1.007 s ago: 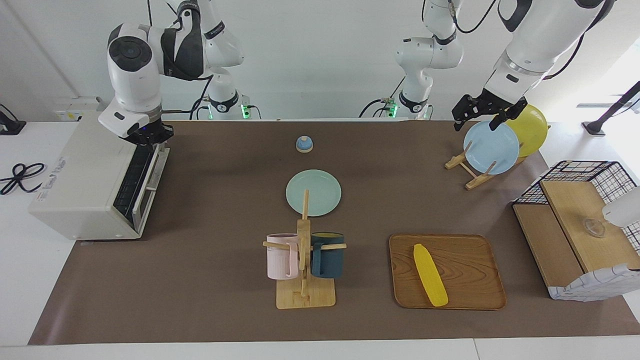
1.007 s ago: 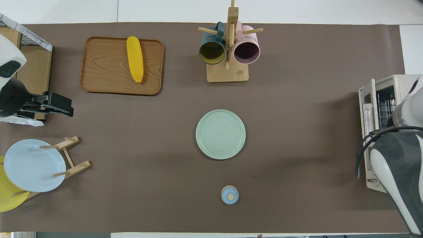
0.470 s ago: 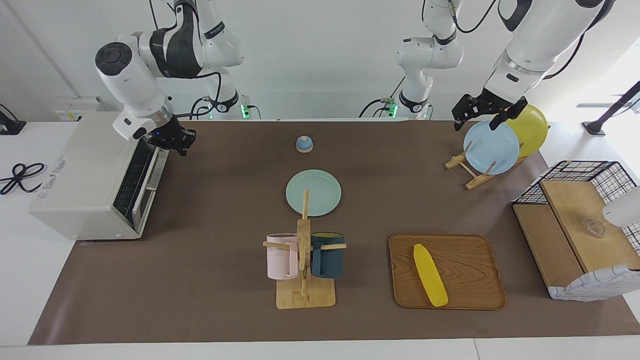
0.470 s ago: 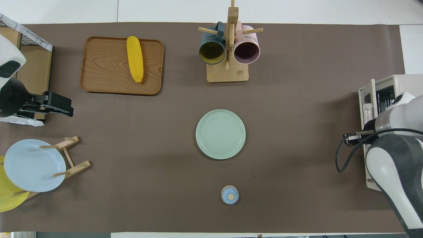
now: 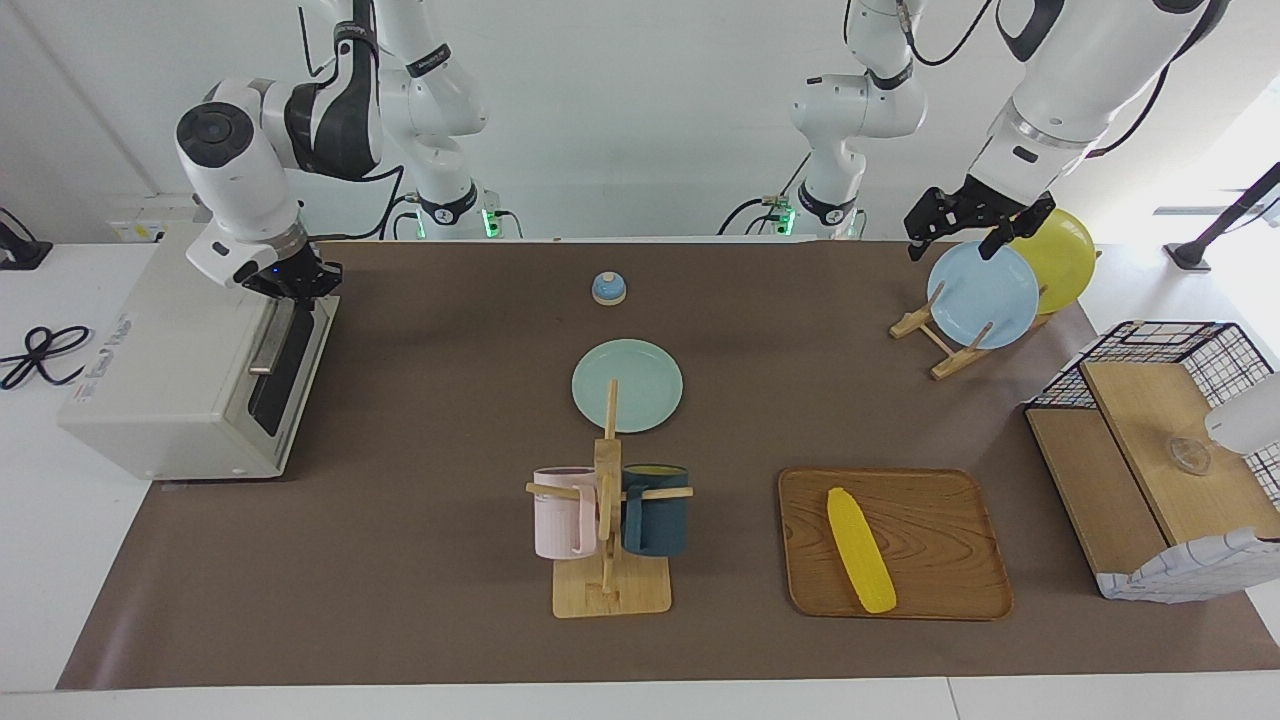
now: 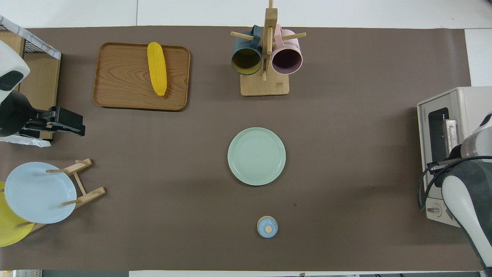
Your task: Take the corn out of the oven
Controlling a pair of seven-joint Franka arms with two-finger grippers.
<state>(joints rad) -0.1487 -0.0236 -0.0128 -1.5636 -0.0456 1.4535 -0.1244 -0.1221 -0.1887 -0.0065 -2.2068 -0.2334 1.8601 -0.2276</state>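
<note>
Two arms, neither anywhere near the corn (image 5: 860,551): lying on the tray (image 5: 940,510) toward the left arm's end, long axis roughly toward the robots, well apart from left gripper (image 5: 970,232) hanging released over the plate rack, right gripper (image 5: 290,283) clenched empty at the shut oven (image 5: 190,370).

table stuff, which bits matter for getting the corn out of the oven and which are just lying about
Part of the job:
corn, lying on the wooden tray
oven, door shut
right gripper, shut, at the oven door's top edge

Just lying about:
green plate
mug rack with a pink mug and a blue mug
blue bell
plate stand
left gripper, open, waiting over the plate stand
</note>
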